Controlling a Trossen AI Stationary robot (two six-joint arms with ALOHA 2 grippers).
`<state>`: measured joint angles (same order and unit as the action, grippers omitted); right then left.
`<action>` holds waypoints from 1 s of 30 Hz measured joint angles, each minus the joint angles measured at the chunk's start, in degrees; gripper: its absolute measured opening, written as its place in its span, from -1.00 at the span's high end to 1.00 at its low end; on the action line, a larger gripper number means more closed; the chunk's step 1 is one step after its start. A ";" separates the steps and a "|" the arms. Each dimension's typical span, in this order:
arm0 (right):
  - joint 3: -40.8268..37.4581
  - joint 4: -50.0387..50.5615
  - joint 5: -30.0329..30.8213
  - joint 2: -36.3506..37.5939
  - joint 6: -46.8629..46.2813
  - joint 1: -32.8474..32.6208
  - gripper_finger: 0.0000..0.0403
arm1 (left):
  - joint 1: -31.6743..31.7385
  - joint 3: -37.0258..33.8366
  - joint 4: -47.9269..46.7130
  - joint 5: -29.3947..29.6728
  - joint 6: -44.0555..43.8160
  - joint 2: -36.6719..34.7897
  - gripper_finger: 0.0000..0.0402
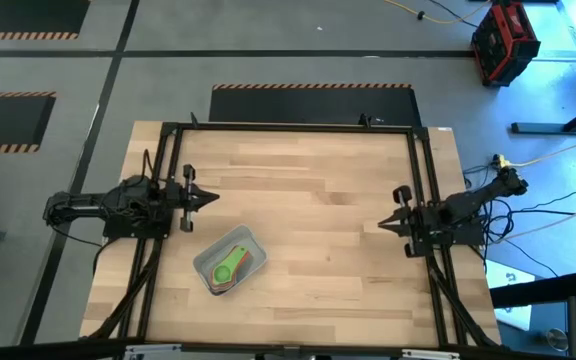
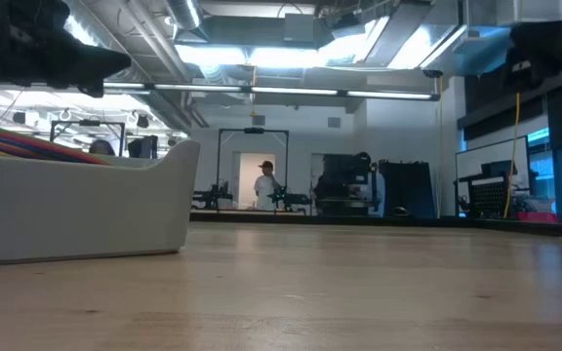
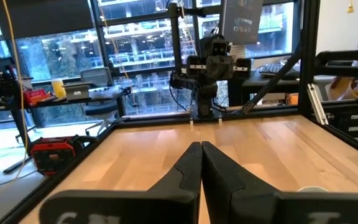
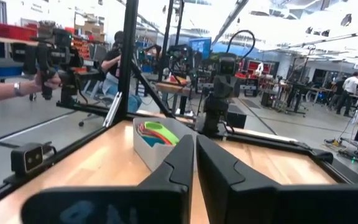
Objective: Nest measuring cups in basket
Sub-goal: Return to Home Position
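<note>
The pale grey-blue basket [image 1: 230,262] rests on its base on the wooden table, near the front left. Inside it the measuring cups [image 1: 232,267] lie nested, a green one on top, with orange and pink edges showing beneath. The right wrist view shows the basket [image 4: 151,149] with the coloured cups [image 4: 156,132] above its rim. The low view shows the basket's wall [image 2: 76,210] close at the left. My left gripper [image 1: 215,197] is shut at the table's left edge, pointing level toward the right. My right gripper [image 1: 382,226] is shut at the right edge, pointing level toward the left. Neither touches anything.
A black frame [image 1: 288,127] runs around the table's far and side edges. Bare wood [image 1: 318,220] lies between the two grippers. A person's hand on a handle [image 4: 39,79] and other people show in the room beyond the table.
</note>
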<state>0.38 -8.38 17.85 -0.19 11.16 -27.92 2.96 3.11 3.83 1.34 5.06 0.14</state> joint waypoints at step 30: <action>0.04 4.35 0.04 -0.20 1.18 0.02 0.88 | 0.01 -0.04 -10.51 -0.03 -1.62 0.00 0.99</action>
<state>0.43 -4.03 17.89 -0.38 12.34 -27.90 2.97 3.07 -6.68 1.32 3.44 0.14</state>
